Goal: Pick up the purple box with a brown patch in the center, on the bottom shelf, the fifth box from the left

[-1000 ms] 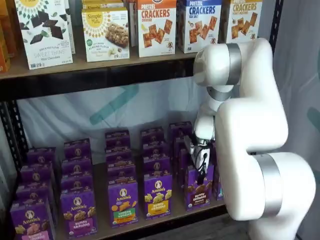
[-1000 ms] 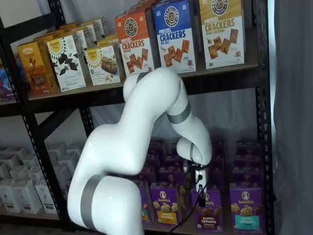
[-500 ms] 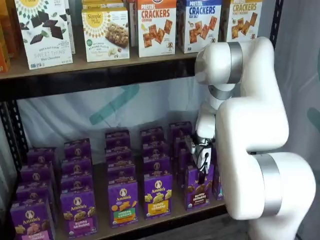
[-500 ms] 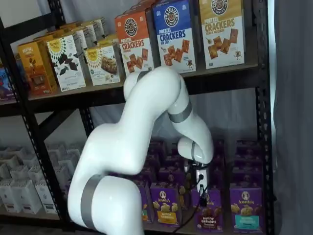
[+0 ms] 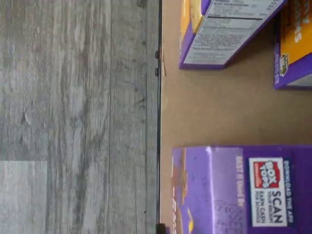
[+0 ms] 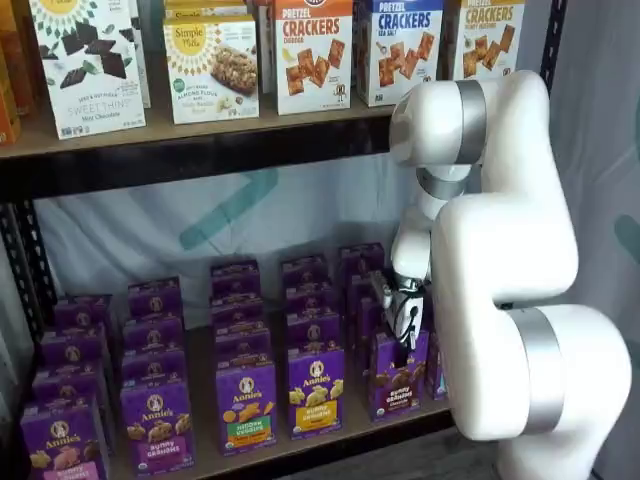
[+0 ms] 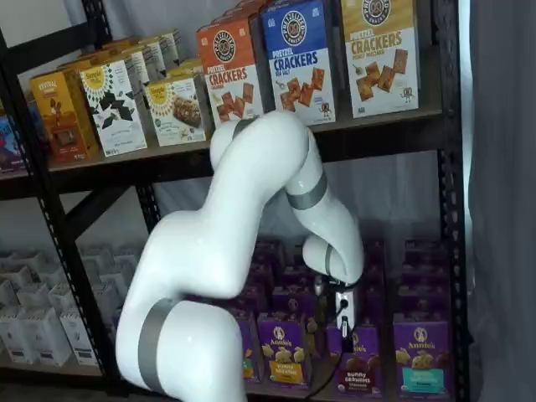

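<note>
One gripper [image 6: 405, 322] is lowered at purple box [image 6: 395, 378] on bottom shelf [image 6: 330, 440]; finger spread indiscernible. Yellow-strip box [image 6: 317, 390] stands beside; white arm [image 7: 243, 251] blocks rows behind.

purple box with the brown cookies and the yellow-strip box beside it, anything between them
Nothing: in a shelf view the purple box and the yellow-strip box stand apart, with only bare board of the bottom shelf between.

Glossy white rounded arm [image 6: 500, 260], grey metallic joint bands, black cable by end effector [image 7: 343, 311]
</note>
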Robot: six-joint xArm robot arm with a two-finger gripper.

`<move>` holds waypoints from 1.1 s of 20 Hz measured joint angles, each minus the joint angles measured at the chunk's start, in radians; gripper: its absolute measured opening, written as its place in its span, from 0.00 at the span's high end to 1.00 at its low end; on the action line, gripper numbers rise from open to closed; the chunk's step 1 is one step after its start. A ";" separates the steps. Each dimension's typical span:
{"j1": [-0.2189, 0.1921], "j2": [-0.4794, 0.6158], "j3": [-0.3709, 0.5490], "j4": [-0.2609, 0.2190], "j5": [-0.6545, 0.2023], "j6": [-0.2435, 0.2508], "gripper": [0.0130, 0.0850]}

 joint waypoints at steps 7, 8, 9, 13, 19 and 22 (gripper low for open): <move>0.008 0.006 0.004 0.003 -0.019 0.004 0.56; 0.009 0.007 0.004 0.006 -0.020 0.002 0.56; 0.009 0.007 0.004 0.010 -0.020 -0.001 0.56; 0.010 0.007 0.005 0.020 -0.019 -0.010 0.72; 0.008 0.007 0.005 -0.010 -0.016 0.015 0.72; 0.005 0.002 0.012 -0.026 -0.016 0.028 0.72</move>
